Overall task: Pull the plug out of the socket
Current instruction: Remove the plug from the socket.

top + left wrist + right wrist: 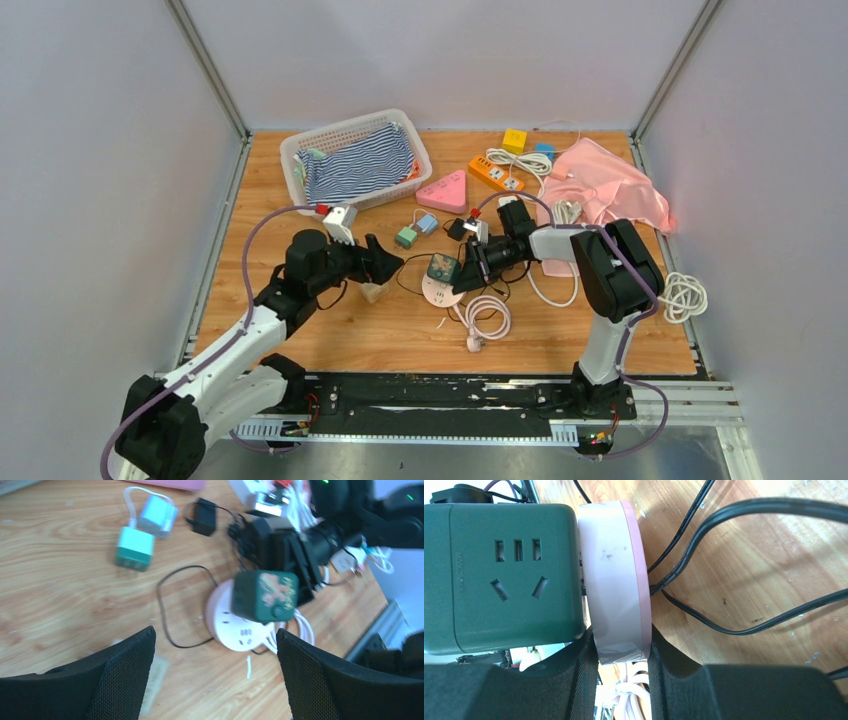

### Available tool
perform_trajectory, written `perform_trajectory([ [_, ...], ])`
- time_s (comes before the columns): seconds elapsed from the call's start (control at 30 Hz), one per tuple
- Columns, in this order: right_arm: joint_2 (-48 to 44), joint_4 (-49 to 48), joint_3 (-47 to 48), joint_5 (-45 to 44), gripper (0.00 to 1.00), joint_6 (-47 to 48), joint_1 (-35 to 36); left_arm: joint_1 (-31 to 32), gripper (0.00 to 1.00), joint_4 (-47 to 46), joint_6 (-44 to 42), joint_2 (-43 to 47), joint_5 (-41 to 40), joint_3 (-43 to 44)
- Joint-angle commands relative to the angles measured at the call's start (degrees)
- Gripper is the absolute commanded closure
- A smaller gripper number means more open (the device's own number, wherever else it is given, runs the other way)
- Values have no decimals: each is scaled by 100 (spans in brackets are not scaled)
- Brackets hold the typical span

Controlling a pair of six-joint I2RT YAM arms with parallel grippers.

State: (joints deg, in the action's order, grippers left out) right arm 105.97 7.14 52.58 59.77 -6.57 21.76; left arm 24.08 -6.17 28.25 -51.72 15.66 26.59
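The left gripper [215,635] is standing wide open and empty, facing the green plug [265,596] without touching it. The plug is sitting in the round socket [222,625] between the two grippers, and the right gripper [621,645] is clamping only this socket's thin rim. I am expecting one risk: the rim is slipping from that hold during the pull, so the socket is rising with the plug, or the black cable [161,605] is catching a finger.

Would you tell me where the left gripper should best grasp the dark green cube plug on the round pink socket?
The dark green cube plug: likely its two opposite flat sides, from the side away from the right gripper clamping the rim of the round pink socket; the cube stands proud of it.
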Motion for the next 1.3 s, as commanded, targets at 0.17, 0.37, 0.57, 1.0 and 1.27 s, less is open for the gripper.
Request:
perform_trajectory([
  [0.17,270,107,-46,-1301,99,492,55,1425,10,-134,-333,-274,-712,479],
  [0.37,263,109,-37,-1301,99,499,52,2058,10,-130,-433,-972,-1352,887],
  [0.57,274,119,-29,-1292,99,507,55,2595,9,-116,-546,-1618,-2222,1338],
  [1.0,353,140,5,-1248,98,516,55,3333,11,-95,-380,-2751,-4042,1945],
  [1.27,380,159,16,-1266,98,540,52,3515,22,-73,-345,-3161,-4352,2112],
])
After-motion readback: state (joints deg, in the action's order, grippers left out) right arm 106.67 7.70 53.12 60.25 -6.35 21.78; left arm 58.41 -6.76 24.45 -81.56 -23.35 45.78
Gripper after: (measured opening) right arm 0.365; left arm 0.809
